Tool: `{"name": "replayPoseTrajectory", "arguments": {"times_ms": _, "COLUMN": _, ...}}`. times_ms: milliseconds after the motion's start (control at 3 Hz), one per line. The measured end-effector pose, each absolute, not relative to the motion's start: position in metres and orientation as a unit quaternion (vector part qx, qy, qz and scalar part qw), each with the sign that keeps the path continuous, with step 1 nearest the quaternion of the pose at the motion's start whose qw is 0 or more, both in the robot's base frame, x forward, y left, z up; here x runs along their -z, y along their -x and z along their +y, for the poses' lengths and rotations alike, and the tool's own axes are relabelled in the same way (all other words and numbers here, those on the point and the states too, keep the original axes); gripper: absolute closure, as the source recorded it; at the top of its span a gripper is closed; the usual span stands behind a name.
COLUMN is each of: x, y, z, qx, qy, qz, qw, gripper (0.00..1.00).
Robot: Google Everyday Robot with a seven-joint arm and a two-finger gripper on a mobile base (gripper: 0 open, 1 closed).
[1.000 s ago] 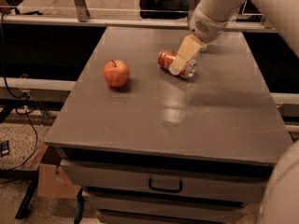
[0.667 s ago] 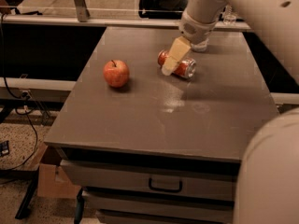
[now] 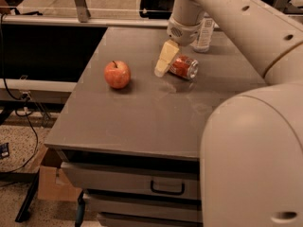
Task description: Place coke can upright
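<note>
1. Nearest, the robot's pale body (image 3: 251, 160) covers the near right corner of the desk (image 3: 142, 126). Under the near edge sits a drawer (image 3: 165, 186) with a dark handle.
2. Farther in, toward the left edge and about midway between the near and far edges, an apple (image 3: 117, 74) stands alone, near the tool but not touching it.
3. Beyond it, in the far half of the desk, the coke can (image 3: 183, 66) lies on its side. Its long axis runs roughly along the far edge, slanting a little toward the near right corner, and a silver end faces that way.
4. The tool (image 3: 164, 66) hangs from the arm (image 3: 187, 13) at the can's left end, just beside or touching it, so the can lies to the tool's right. The tool is open, not clenched on the can.
5. Righting the can likely turns on that axis: the grip should cross the round body, then tip one silver end down onto the desk.
6. Farthest, a clear water bottle (image 3: 203, 34) stands by the far edge, just behind the can and partly hidden by the arm. A wide swing could knock it.
</note>
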State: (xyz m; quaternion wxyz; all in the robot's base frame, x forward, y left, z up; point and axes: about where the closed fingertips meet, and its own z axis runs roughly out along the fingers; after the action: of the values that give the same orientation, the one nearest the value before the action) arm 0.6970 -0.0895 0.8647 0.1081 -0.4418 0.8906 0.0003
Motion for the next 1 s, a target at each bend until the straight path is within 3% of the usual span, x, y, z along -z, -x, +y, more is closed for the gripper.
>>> {"name": "replayPoseTrajectory", "arguments": {"times_ms": 333, "x": -0.854, "y": -0.709, "z": -0.086, "qx": 0.0, "qy": 0.447, "qz": 0.89, "qw": 0.096, "gripper": 0.12}}
{"name": "replayPoseTrajectory", "arguments": {"times_ms": 667, "x": -0.847, "y": -0.719, "z": -0.083, "qx": 0.002, "qy": 0.451, "qz": 0.888, "qw": 0.085, "gripper": 0.43}}
{"name": "replayPoseTrajectory", "arguments": {"times_ms": 1000, "x": -0.846, "y": -0.724, "z": -0.079, "qx": 0.0, "qy": 0.458, "qz": 0.886, "qw": 0.08, "gripper": 0.67}}
